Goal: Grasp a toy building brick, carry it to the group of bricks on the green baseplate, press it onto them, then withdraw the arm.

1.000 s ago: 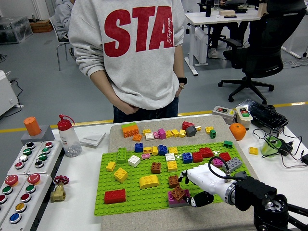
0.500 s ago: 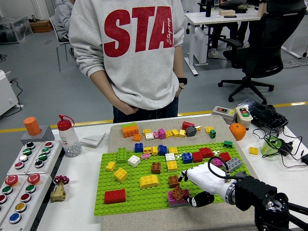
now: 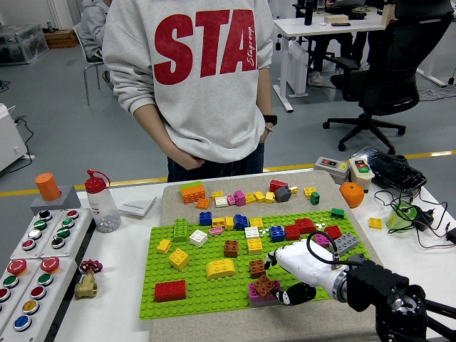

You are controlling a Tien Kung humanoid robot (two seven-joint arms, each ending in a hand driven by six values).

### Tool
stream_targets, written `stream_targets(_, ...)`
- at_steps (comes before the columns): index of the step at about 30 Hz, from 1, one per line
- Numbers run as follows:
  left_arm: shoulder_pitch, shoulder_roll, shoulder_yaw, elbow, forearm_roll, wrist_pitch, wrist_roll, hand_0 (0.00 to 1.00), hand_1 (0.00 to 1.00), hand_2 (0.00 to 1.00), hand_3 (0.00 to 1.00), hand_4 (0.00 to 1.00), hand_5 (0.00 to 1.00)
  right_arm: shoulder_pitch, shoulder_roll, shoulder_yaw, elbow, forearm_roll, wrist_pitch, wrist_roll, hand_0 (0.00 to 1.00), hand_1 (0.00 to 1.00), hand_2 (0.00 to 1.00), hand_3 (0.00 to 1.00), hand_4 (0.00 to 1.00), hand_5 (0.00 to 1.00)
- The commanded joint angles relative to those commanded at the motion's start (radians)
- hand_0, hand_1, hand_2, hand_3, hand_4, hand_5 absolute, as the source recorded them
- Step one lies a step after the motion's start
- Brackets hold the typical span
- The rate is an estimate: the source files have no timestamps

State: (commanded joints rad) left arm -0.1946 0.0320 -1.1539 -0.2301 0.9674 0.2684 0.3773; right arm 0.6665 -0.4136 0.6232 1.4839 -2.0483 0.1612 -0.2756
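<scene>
The green baseplate (image 3: 203, 288) lies in the middle of the table with several coloured bricks stuck on it. Near its front edge a small brown brick (image 3: 264, 286) sits on top of a magenta brick (image 3: 255, 297). Another brown brick (image 3: 257, 268) stands just behind them. My right hand (image 3: 276, 280), white with black fingers, comes in from the lower right and rests right beside this stack. Its fingers are spread, one by the rear brown brick and the thumb by the magenta brick's right edge. Nothing is held in it. The left arm is out of view.
Loose bricks lie on the beige mat (image 3: 174, 191) behind the baseplate. A person stands at the far side with both hands at the waist. Button boxes (image 3: 35, 263), a brass valve (image 3: 85, 283) and a bottle (image 3: 102, 203) are at the left. An orange (image 3: 351, 194) and cables are at the right.
</scene>
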Motion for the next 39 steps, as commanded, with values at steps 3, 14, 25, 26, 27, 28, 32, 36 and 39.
stream_targets(3,0.000,0.000,-0.001,0.000,0.001,0.000,0.000,0.629,0.592,0.604,0.398,0.331,0.963,0.000,0.000,-0.001,0.001,-0.001,-0.003,0.002,0.634,0.679,0.814,0.670,0.694,0.375)
stream_targets(14,0.002,-0.001,-0.003,-0.001,0.006,0.000,0.003,0.629,0.592,0.604,0.397,0.331,0.964,-0.002,0.001,-0.008,0.004,0.002,0.008,0.011,0.651,0.717,0.859,0.670,0.691,0.371)
stream_targets(25,0.005,-0.002,-0.006,-0.002,0.010,0.001,0.006,0.629,0.593,0.604,0.398,0.336,0.966,-0.003,0.005,-0.012,-0.002,0.001,0.005,0.009,0.643,0.720,0.862,0.667,0.686,0.369)
stream_targets(26,0.006,-0.002,-0.006,-0.002,0.011,0.001,0.006,0.629,0.593,0.604,0.398,0.336,0.966,-0.003,0.005,-0.012,-0.002,0.001,0.005,0.008,0.643,0.720,0.862,0.667,0.686,0.369)
stream_targets(27,0.006,-0.002,-0.006,-0.002,0.011,0.001,0.006,0.629,0.593,0.604,0.398,0.336,0.966,-0.003,0.005,-0.012,-0.002,0.001,0.004,0.008,0.643,0.720,0.862,0.667,0.686,0.369)
stream_targets(28,0.006,-0.002,-0.006,-0.002,0.010,0.001,0.006,0.629,0.593,0.604,0.398,0.336,0.966,-0.004,0.005,-0.011,-0.002,0.000,0.004,0.007,0.643,0.720,0.862,0.667,0.686,0.369)
stream_targets(32,0.006,-0.002,-0.004,-0.002,0.008,0.000,0.005,0.629,0.593,0.605,0.398,0.334,0.964,-0.003,0.004,-0.009,-0.001,0.000,0.003,0.006,0.648,0.718,0.862,0.664,0.684,0.368)
stream_targets(36,0.005,-0.001,-0.002,-0.001,0.006,0.000,0.004,0.629,0.592,0.604,0.398,0.335,0.965,-0.002,0.005,-0.008,0.000,0.001,0.003,0.006,0.646,0.717,0.860,0.664,0.681,0.366)
stream_targets(39,0.004,-0.001,-0.001,-0.001,0.004,0.000,0.003,0.629,0.592,0.604,0.398,0.335,0.965,-0.002,0.005,-0.007,0.002,0.003,0.002,0.007,0.646,0.717,0.860,0.664,0.681,0.366)
